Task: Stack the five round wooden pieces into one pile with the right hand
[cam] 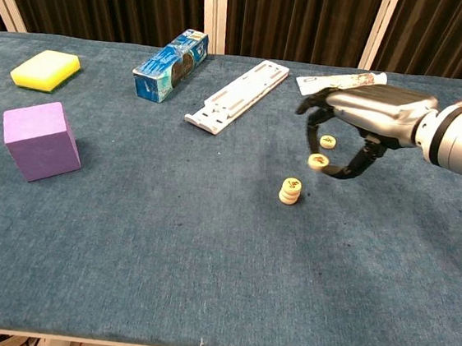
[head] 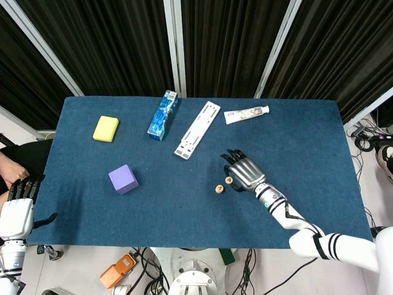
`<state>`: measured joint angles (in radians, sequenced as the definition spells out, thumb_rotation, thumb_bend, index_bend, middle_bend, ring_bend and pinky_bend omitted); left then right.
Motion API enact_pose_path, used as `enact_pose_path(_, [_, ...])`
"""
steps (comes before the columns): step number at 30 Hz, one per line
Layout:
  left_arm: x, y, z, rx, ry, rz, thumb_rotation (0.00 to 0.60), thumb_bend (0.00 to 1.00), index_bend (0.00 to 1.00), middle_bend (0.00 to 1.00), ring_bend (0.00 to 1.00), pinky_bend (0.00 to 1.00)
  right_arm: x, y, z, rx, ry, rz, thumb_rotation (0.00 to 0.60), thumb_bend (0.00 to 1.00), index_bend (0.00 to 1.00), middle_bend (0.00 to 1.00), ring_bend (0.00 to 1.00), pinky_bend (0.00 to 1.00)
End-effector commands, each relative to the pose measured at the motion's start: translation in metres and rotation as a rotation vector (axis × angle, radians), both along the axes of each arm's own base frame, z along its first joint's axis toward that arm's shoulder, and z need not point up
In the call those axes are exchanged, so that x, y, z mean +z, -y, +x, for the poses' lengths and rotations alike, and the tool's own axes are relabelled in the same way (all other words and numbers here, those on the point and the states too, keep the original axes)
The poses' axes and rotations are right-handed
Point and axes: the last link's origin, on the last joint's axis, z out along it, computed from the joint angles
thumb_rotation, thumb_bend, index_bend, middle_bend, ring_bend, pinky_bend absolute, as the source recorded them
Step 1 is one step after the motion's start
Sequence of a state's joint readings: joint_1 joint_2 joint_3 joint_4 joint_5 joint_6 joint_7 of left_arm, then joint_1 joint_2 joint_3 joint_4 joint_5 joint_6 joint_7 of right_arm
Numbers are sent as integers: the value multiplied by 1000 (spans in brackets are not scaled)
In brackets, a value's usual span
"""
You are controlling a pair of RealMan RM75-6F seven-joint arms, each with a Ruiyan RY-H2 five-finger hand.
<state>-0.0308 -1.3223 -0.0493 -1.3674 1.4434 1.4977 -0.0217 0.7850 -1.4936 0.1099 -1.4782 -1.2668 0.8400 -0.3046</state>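
A short pile of round wooden pieces stands on the blue table, seen from above as the pile. My right hand hovers just right of and above it and pinches one round piece between thumb and a finger, lifted off the cloth. The head view shows this piece under the right hand. One more loose piece lies on the table behind the fingers. My left hand hangs off the table's left front corner with its fingers apart, holding nothing.
A purple cube and a yellow sponge sit at the left. A blue box, a white plastic strip and a toothpaste tube lie along the back.
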Motion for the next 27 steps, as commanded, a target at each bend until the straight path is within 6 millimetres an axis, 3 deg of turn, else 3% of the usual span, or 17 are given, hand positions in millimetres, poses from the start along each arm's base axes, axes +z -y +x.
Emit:
enact_pose_path(1, [0, 1, -1, 5, 1, 1, 600, 29, 88, 109, 70, 24, -3, -6, 10, 48, -32, 27, 600, 497, 556, 176, 76, 142])
enact_pose_path(27, [-2, 5, -8, 19, 10, 5, 600, 29, 88, 109, 70, 24, -17, -8, 13, 48, -71, 42, 600, 495, 531, 176, 76, 142])
